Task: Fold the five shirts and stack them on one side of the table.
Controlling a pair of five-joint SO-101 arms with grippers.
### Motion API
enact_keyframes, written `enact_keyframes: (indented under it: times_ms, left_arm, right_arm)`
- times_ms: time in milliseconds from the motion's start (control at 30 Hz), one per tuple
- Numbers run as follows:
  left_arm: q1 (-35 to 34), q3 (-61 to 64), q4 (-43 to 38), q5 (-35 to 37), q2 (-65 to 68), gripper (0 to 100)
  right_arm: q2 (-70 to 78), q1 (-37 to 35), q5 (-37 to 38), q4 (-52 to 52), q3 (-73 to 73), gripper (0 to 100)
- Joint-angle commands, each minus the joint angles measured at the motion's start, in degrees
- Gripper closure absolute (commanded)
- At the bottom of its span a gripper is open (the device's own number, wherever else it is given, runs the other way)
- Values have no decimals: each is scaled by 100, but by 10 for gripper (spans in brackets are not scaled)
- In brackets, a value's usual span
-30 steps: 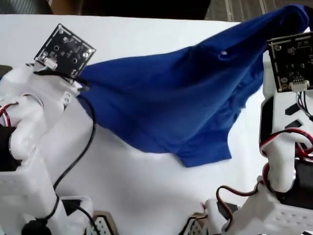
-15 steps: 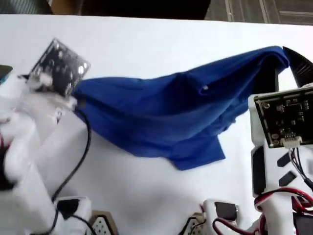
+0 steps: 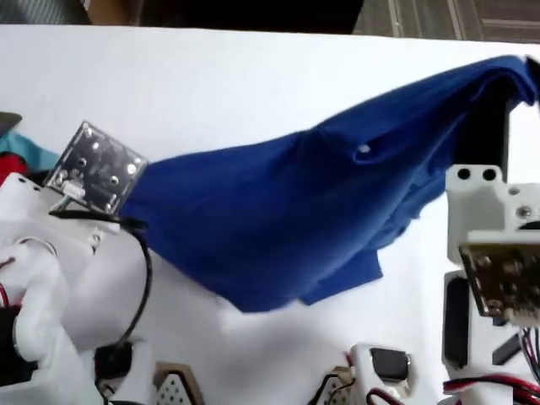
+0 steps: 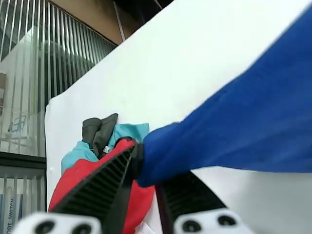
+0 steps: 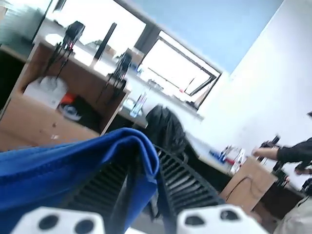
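Shirt (image 3: 287, 211), blue, hangs pinched between left gripper (image 4: 146, 168) and right gripper (image 5: 147, 168).

right pincer (image 5: 148, 165) | clamped on blue shirt (image 5: 58, 165) | cloth folded over black ribbed jaws | desk (image 5: 29, 117) and windows (image 5: 173, 68) behind

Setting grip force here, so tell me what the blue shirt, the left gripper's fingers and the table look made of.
Blue shirt: soft knit fabric, probably cotton-like jersey, matt; it drapes and folds limply where lifted.
Fingers of the left gripper: black, matt, ridged, likely hard plastic.
Table: smooth, plain white surface; material unclear.
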Motion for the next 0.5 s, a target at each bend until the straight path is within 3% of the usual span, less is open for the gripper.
enact_keyframes:
  times_ms: [0,233,467]
  left_arm:
    - [-53,251,-185,-44,0,975]
    - [-79,-136,-62,-44,-9,975]
    - [-870,-1262,53,-26,-9,975]
  right_arm:
    - [365,-22,18,-330,-185,978]
    - [532,-57,18,-330,-273,978]
    - [57,-57,18,163,-1064,978]
